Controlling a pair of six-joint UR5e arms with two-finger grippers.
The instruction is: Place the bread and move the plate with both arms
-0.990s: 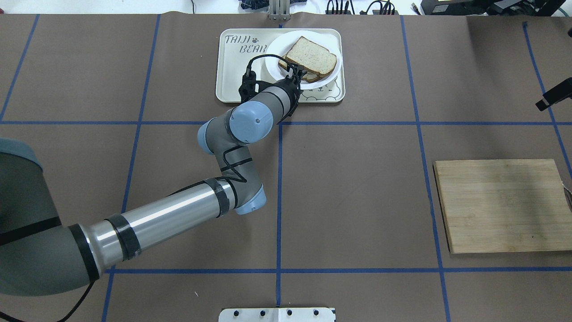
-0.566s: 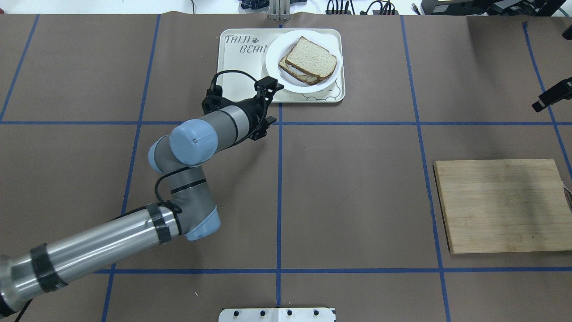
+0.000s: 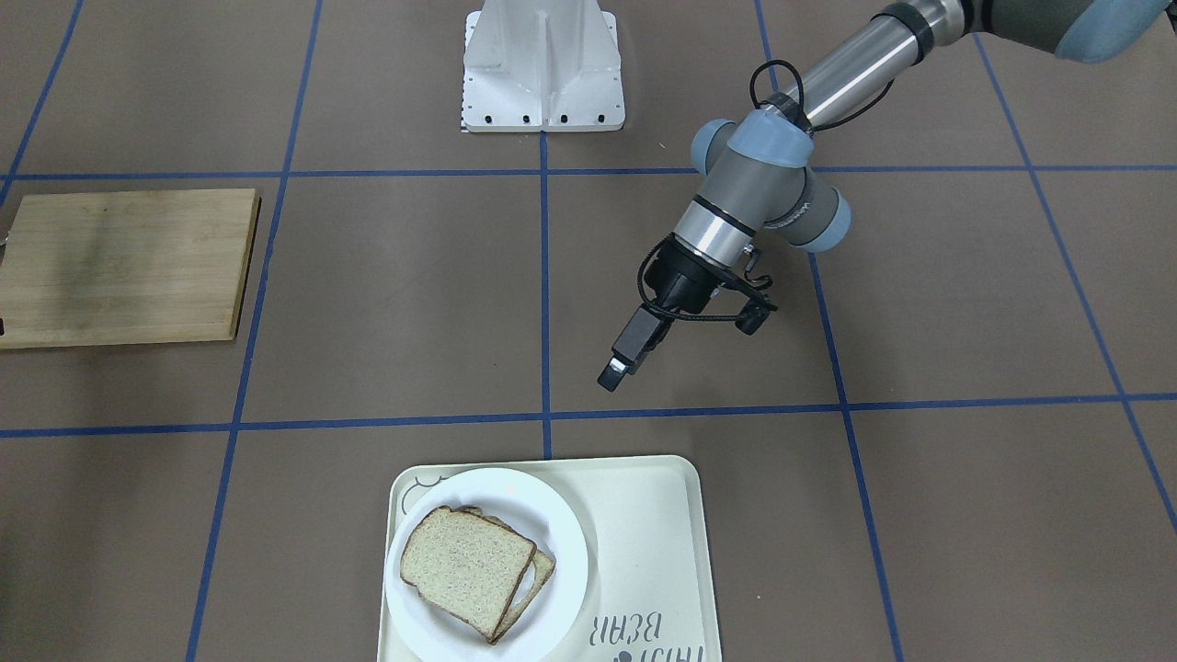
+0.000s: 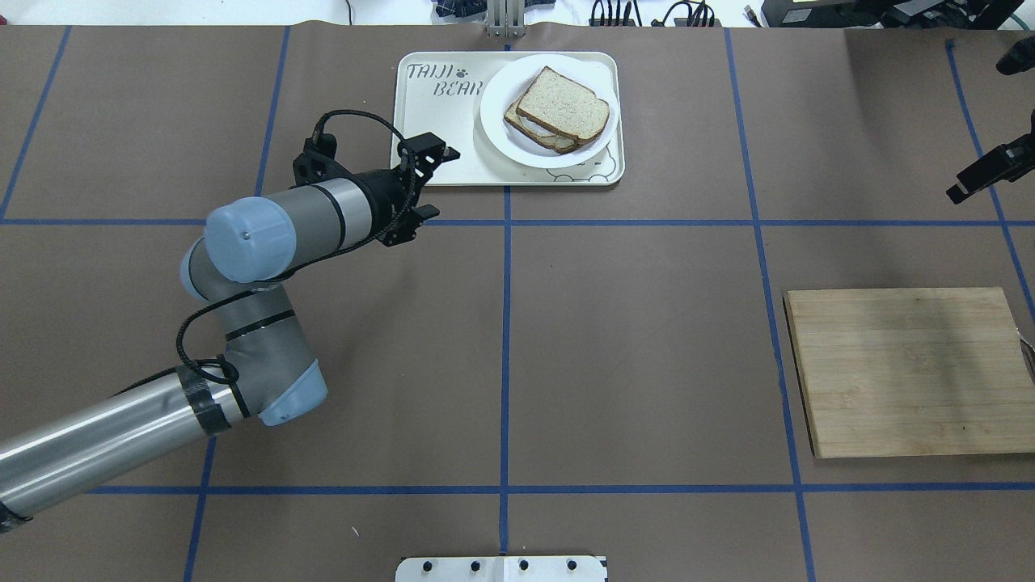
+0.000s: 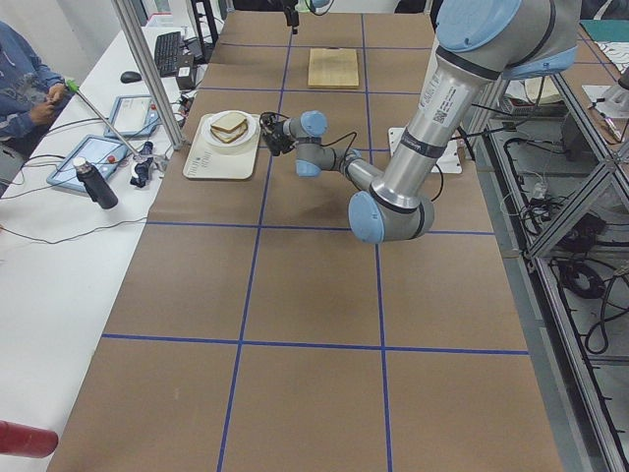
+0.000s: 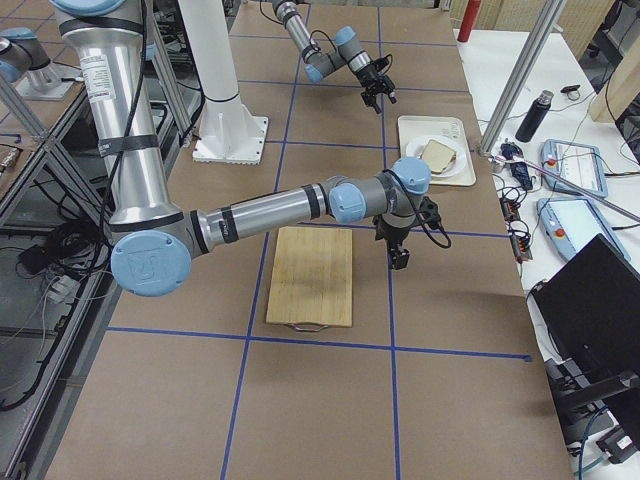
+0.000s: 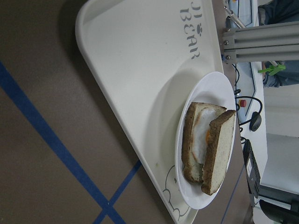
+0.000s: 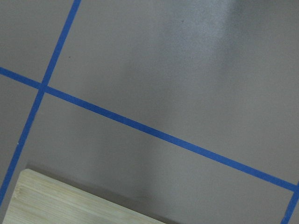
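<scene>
The plain square slice of pale wheat bread with a brown crust [image 4: 562, 101] lies on top of a second slice carrying a fried egg [image 7: 202, 135]. It sits a little askew, so the lower slice's edge shows. Both slices rest on the round glossy white plate [image 4: 495, 129]. In the overhead view the plate occupies the right-hand part of the cream rectangular bear-print tray [image 4: 437, 117], at the far edge of the brown paper-covered worktop [image 4: 647, 339] marked with blue tape lines. The silver-grey left arm [image 4: 323, 210] reaches toward the tray. Its black two-finger left pincer [image 4: 439, 183] hangs released and empty, jaws spread wide, raised above the worktop near the tray's corner on the robot's left (well apart from the plate and the bread). The left wrist camera looks across the tray at the stacked slices edge-on. The silver-grey right arm [image 6: 270, 210] stretches past the outer side of the pale bamboo cutting board [image 4: 906, 372], which lies flat toward the robot's right. The black right pincer [image 6: 399, 258] hangs above bare worktop just past the board. Only a piece of it shows at the overhead view's right edge, and I cannot tell whether it is parted or closed. A white fixed stand [image 3: 542, 64] sits at the robot's side of the worktop.
</scene>
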